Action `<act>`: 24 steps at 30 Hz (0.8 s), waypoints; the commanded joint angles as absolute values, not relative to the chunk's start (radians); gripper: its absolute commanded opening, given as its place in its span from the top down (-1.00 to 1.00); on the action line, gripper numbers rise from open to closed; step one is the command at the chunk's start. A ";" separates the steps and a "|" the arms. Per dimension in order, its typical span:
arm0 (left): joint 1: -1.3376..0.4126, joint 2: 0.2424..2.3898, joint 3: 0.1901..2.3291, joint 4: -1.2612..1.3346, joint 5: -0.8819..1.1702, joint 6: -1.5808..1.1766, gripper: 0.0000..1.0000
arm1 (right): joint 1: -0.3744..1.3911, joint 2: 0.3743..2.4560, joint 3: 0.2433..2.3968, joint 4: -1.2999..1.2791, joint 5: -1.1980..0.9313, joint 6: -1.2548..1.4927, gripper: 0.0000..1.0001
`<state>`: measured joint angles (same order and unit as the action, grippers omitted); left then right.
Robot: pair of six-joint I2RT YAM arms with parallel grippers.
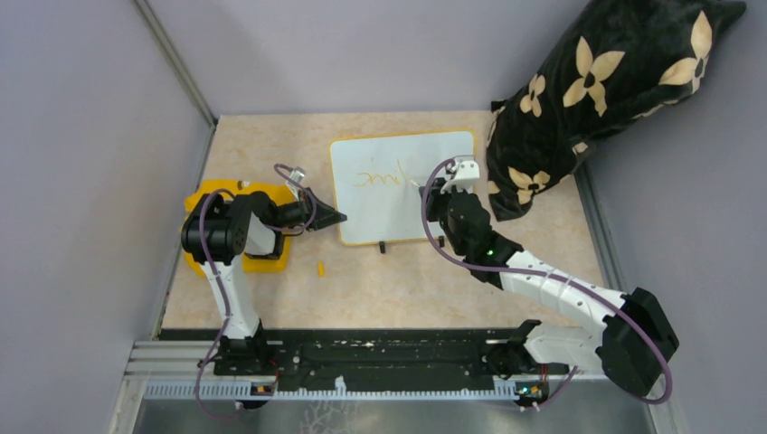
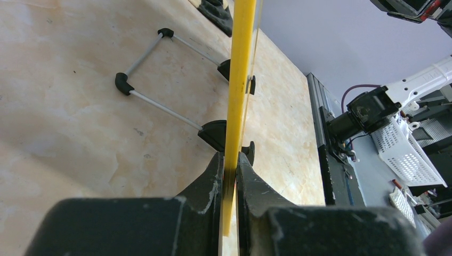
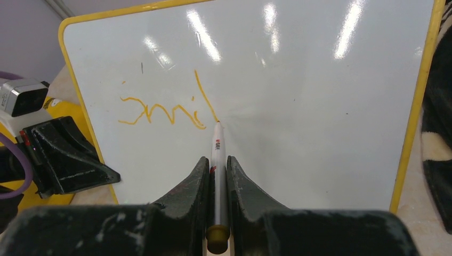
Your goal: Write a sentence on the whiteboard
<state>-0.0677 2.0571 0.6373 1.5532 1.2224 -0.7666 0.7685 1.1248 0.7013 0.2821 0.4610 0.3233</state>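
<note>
The whiteboard [image 1: 425, 212] stands propped up on the table with its yellow rim [image 3: 418, 106] showing. On it stands part of the sentence [image 3: 160, 113] in thin orange strokes, a few cursive letters and a long slanted stroke. My right gripper [image 3: 216, 159] is shut on a white marker [image 3: 216, 149]. The marker's tip touches the board at the lower end of that stroke. My left gripper [image 2: 230, 156] is shut on the whiteboard's [image 2: 241, 74] left rim, seen edge-on. In the top view the left gripper [image 1: 336, 218] is at the board's left edge and the right gripper [image 1: 427, 187] is over its middle.
A black pillow [image 1: 597, 86] with cream flowers leans at the back right, close to the board's right side. A flat yellow piece [image 1: 271, 258] lies under the left arm. A small yellow cap [image 1: 320, 268] lies in front of the board. A wire stand [image 2: 160, 80] shows behind the board.
</note>
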 commanded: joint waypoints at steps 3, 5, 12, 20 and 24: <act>-0.069 2.083 0.646 1.750 1.206 -0.778 1.00 | 0.762 1.130 0.762 0.323 0.440 0.309 1.00; -0.069 2.083 0.645 1.750 1.206 -0.778 1.00 | 0.762 1.138 0.764 0.326 0.449 0.311 1.00; -0.069 2.082 0.647 1.748 1.206 -0.779 1.00 | 0.761 1.152 0.758 0.326 0.471 0.327 1.00; -0.069 2.082 0.646 1.749 1.206 -0.778 1.00 | 0.756 1.159 0.752 0.345 0.492 0.326 1.00; -0.069 2.083 0.645 1.749 1.206 -0.778 1.00 | 0.749 1.177 0.757 0.361 0.498 0.328 1.00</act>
<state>-0.0677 2.0571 0.6373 1.5532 1.2228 -0.7666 0.7662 1.1599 0.7094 0.2962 0.4709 0.3191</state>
